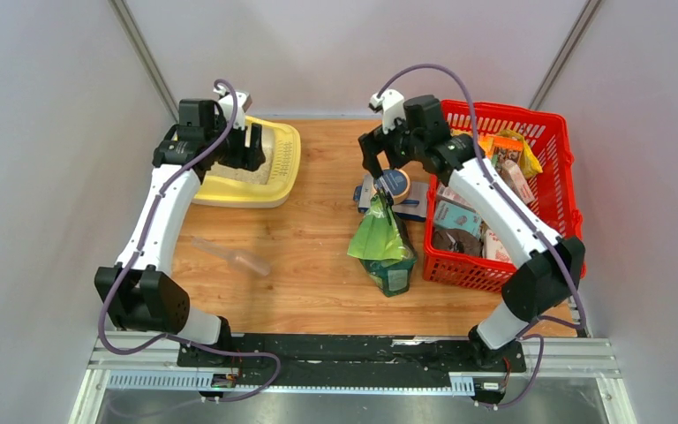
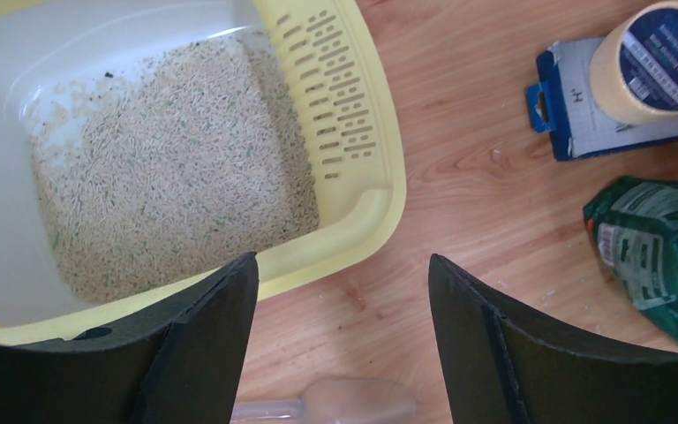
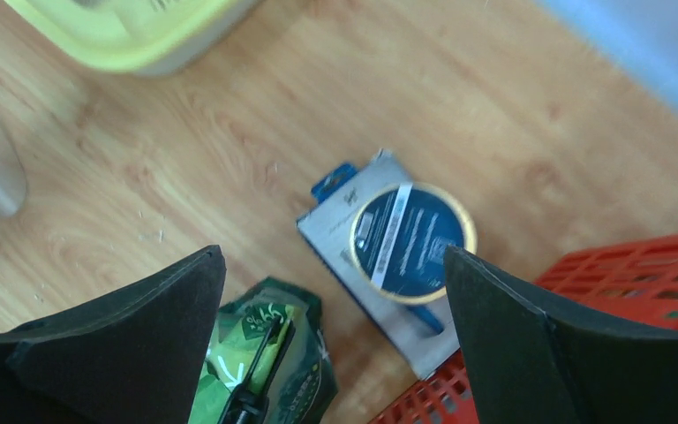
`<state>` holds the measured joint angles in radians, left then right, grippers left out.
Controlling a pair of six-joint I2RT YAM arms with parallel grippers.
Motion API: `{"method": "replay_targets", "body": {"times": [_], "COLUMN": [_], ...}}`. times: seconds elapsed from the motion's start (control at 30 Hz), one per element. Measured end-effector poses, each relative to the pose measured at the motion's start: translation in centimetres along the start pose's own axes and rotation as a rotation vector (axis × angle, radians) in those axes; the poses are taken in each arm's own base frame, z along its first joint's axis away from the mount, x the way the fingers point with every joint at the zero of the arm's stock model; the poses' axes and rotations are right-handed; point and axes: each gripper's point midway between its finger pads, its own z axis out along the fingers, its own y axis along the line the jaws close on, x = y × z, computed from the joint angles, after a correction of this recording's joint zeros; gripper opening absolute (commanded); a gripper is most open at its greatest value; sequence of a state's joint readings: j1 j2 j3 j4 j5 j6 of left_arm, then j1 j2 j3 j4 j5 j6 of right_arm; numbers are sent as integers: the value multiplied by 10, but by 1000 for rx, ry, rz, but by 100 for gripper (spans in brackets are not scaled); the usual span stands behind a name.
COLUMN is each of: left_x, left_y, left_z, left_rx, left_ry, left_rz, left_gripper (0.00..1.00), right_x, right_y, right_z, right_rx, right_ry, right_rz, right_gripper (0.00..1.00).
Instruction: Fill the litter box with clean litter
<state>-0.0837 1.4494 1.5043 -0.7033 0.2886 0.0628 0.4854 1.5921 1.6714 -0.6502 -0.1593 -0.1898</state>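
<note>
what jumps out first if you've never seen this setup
The bright red basket on the right, crammed with packages, grabs the eye first. Next comes the pale yellow litter box at the far left, holding a layer of beige litter, beneath the open left tool. Between them sits a crumpled green pouch.
</note>
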Motion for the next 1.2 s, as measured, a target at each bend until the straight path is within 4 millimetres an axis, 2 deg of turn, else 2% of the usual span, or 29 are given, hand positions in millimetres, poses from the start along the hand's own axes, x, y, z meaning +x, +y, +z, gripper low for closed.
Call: {"method": "replay_targets", "body": {"times": [0.1,0.2,0.23,0.3,0.43,0.57,0.63,0.83,1.03,1.2], "left_x": [13,30,38,51,79,92,95,97,105,106], "left_y": [2,-1,-5,-18,-60,-95,-105,-111,-113,-113], "left_z": [3,5,5,4,2,2,0,1,0,-1], "left_rx": [-11,3,19,64,202,313,348,381,413,419], "left_ry": [36,76,92,120,180,205,210,211,238,240], "left_rz": [20,63,81,125,248,323,338,346,366,373], "left_gripper": [78,77,77,77,76,76,76,75,75,75], "right_x": [54,101,107,104,109,114,117,115,101,116], "right_y": [2,-6,-10,-17,-21,-29,-31,-9,7,22], "right_z": [23,28,29,29,18,7,2,-13,-31,-48], "right_rx": [2,38,49,64,81,104,97,-93,-195,-240], "right_ry": [136,248,254,227,203,188,186,199,212,279], "right_rz": [72,156,179,199,227,262,282,328,291,258], "right_gripper": [98,98,97,97,97,100,100,100,100,100]}}
